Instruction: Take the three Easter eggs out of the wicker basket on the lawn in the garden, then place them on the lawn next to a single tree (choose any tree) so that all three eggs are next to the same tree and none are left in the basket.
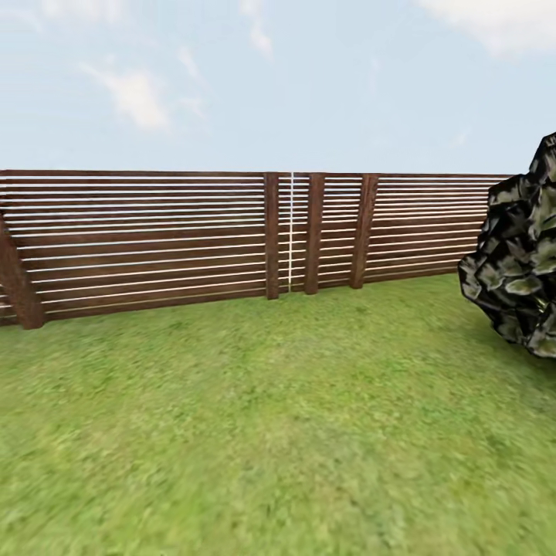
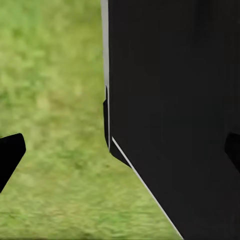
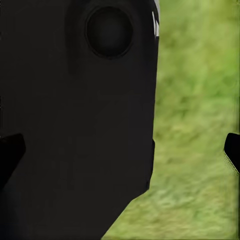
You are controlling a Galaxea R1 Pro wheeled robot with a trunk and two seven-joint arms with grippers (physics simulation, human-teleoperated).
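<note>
Facing the slatted fence (image 1: 154, 239) across bare lawn (image 1: 262, 432) beside a dark shrub (image 1: 517, 255), the robot seems in transit, both grippers (image 2: 120, 150) (image 3: 120, 150) hanging wide open and empty beside its dark body, with eggs and basket somewhere out of frame.

One fence (image 1: 154, 239) runs behind the lawn (image 1: 255, 425). Along the fence stand four posts: one leaning post (image 1: 17, 282) at its left end, and a group of three uprights near its middle, the first (image 1: 272, 235), the second (image 1: 313, 233) and the third (image 1: 364, 230). One dark shrub (image 1: 517, 262) sits on the lawn to the right of the fence. In each wrist view, two dark fingertips show, one (image 2: 10, 155) in the left and one (image 3: 232, 150) in the right, with grass between.
</note>
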